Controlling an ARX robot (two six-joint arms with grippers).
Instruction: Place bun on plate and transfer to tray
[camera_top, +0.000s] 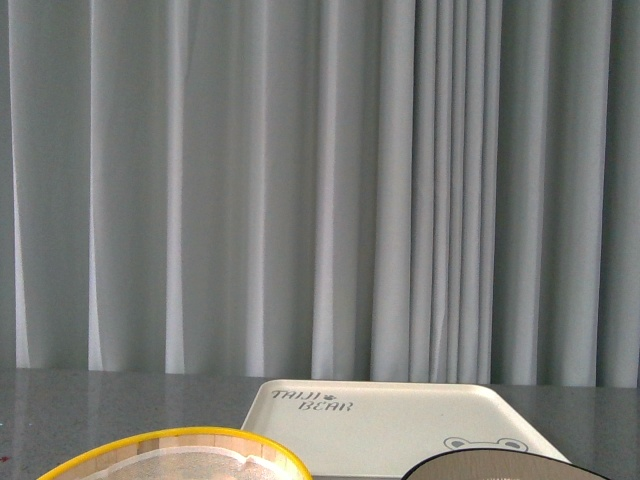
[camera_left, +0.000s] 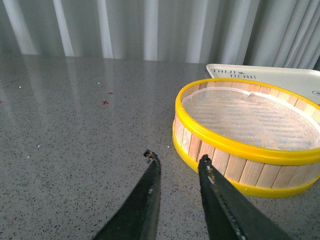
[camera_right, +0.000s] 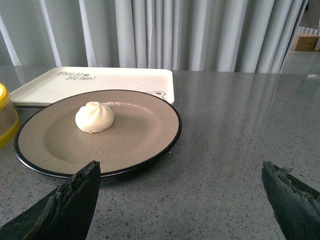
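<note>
Grey tbl (camera_left: 75, 125) w/ plate (camera_right: 135, 137), curtains (camera_top: 300, 180) behind.

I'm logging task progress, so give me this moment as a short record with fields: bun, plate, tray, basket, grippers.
bun: lying on the plate, nothing gripping it
plate: on the table, close in front of the tray, apparently not on it
tray: nothing on the part in view
steamer basket: no bun inside, beside the tray
left gripper: open, empty, near the basket
right gripper: wide open, empty, facing the plate
</note>
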